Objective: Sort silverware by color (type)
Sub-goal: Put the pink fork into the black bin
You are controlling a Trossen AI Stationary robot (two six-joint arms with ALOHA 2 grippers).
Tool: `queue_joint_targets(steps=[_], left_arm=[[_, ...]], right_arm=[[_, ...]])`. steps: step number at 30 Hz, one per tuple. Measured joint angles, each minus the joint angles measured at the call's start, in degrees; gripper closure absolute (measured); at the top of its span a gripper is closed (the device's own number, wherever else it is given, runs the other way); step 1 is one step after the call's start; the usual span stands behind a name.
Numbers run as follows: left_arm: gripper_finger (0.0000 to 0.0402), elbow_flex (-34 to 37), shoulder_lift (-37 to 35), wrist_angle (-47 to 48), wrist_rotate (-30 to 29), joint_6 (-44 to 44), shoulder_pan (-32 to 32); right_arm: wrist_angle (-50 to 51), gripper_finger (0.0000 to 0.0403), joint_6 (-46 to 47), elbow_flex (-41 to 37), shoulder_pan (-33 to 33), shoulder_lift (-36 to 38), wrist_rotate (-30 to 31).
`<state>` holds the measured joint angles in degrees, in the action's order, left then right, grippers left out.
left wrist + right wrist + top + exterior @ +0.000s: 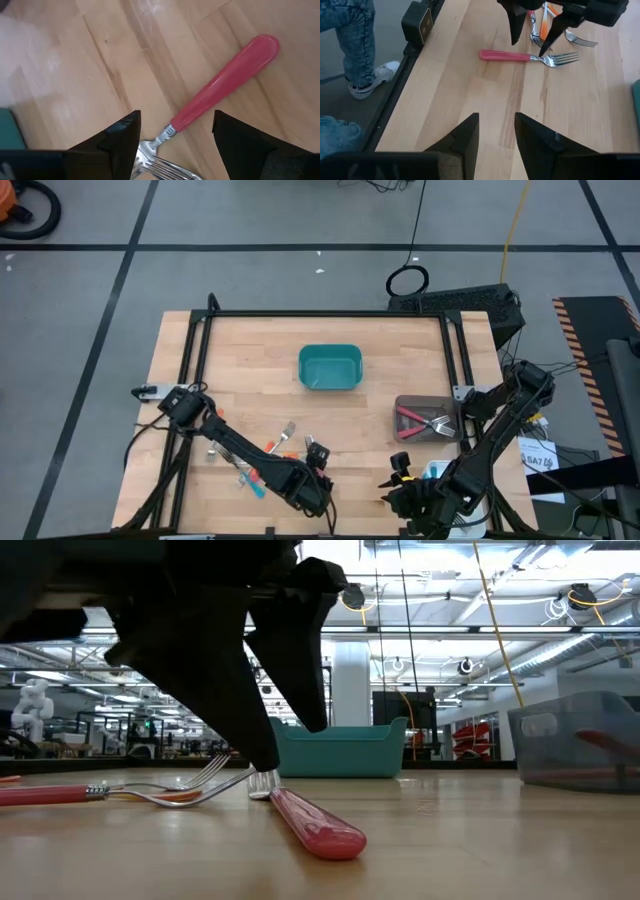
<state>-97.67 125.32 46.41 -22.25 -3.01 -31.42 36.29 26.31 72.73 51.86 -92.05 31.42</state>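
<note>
Fingers of the left tool stand wide open, straddling the neck of a red-handled fork lying flat on the worktop, holding nothing. Pickup looks under way; next, close squarely. Right tool waits nearby, half open, empty.

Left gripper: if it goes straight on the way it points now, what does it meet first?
Probably the red-handled metal fork: the left gripper stands open astride its neck, fingers pointing down at the wooden table.
</note>
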Motion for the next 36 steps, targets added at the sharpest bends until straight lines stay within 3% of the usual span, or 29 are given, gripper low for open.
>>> queue_joint_targets(steps=[11, 23, 30, 36], left_arm=[[0.0168, -0.2, 3.9, -0.8, 3.4, -4.4, 2.3], [0.0306, -0.1, 4.4, -3.7, 14.0, -8.3, 7.6], [0.0364, 0.1, 4.7, -12.7, 12.6, -8.5, 10.9], [0.0377, -0.3, 4.9, -18.2, 9.7, -8.2, 11.9]], right_arm=[[0.2, 0.0284, 0.0, 0.0, 0.0, 0.0, 0.0], [0.2, 0.0284, -0.2, 0.0, 0.0, 0.0, 0.0], [0.1, 0.0284, -1.5, 0.0, 0.0, 0.0, 0.1], [0.1, 0.0284, -1.5, 0.0, 0.0, 0.0, 0.0]])
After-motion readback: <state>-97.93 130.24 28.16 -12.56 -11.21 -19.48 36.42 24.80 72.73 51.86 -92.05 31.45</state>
